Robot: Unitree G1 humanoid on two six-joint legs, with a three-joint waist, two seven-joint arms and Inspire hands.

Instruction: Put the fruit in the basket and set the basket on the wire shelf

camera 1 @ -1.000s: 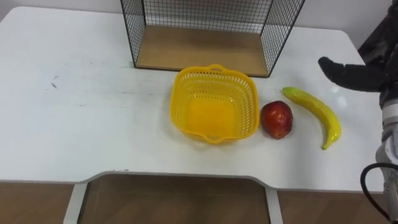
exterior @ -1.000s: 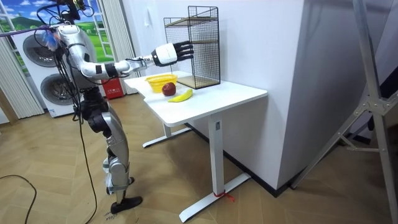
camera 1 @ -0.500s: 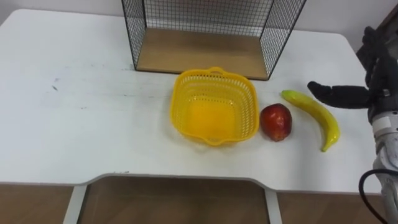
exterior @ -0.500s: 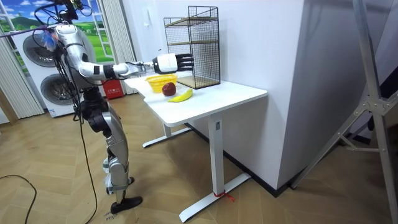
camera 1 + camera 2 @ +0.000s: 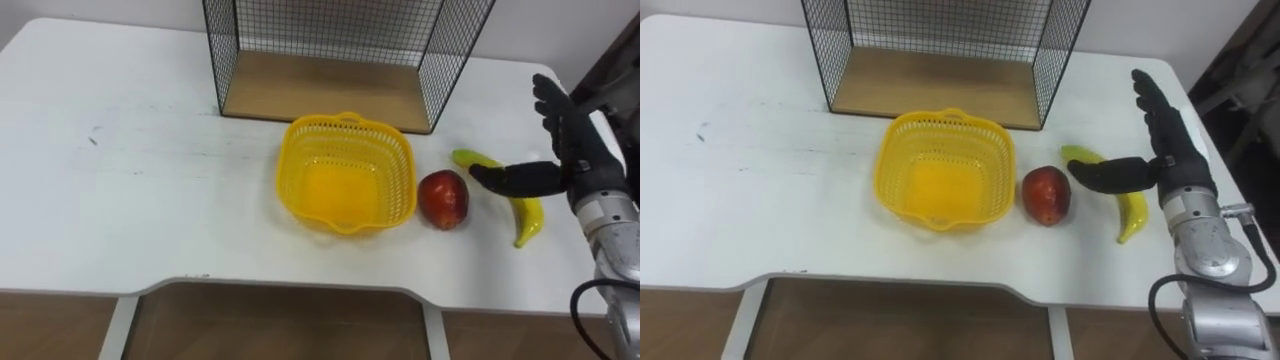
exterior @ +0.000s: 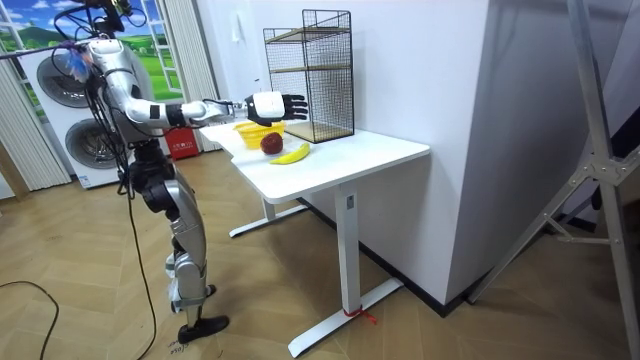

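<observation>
Black right robot hand (image 5: 1177,152) on a silver forearm with black cable.

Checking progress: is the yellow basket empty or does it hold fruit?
Empty: the basket shows a bare bottom; red fruit and banana lie outside it.

No lettering legible to me, no label, number or sign readable on yellow basket (image 5: 346,120), red fruit (image 5: 443,198), banana (image 5: 527,217), wire shelf (image 5: 320,90), white surface (image 5: 130,190)
</observation>
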